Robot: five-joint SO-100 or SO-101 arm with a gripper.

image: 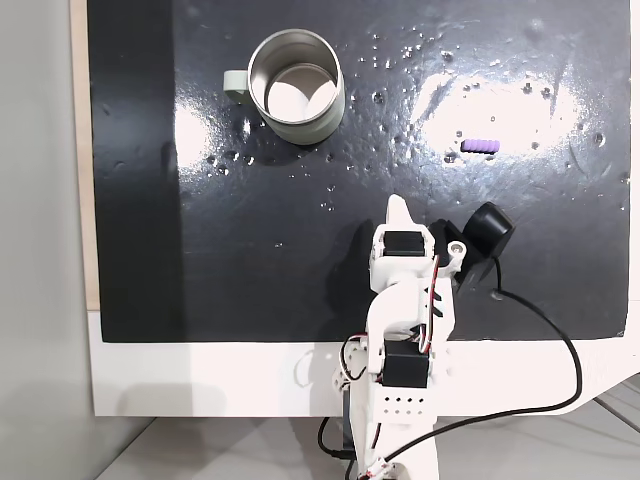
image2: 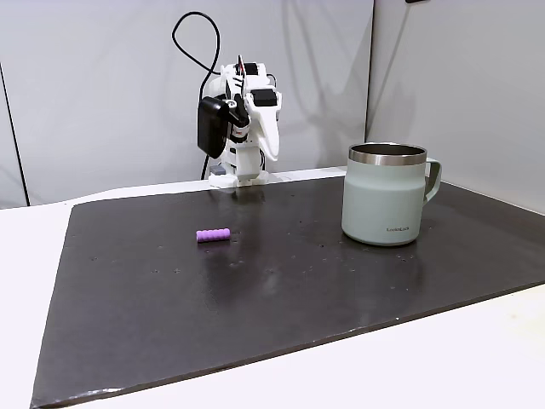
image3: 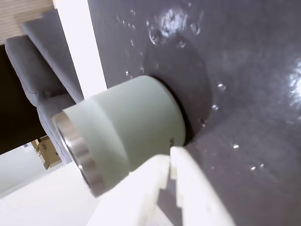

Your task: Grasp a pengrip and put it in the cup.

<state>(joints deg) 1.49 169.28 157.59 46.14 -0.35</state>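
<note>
White tabletop (image2: 477, 358) carries black mat (image2: 281, 281) — on mat: cup (image2: 387, 194) upright at frame right, pengrip (image2: 213, 235) lying left of centre, well apart.

White arm folded back at base; claw (image: 399, 207) closed, empty, tips together, raised.

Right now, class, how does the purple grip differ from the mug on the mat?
The purple grip is tiny; the mug is far bigger. The grip lies on its side; the mug stands upright. The grip is ribbed and purple; the mug is smooth, pale green with a steel rim. Both rest on the black mat.
</note>
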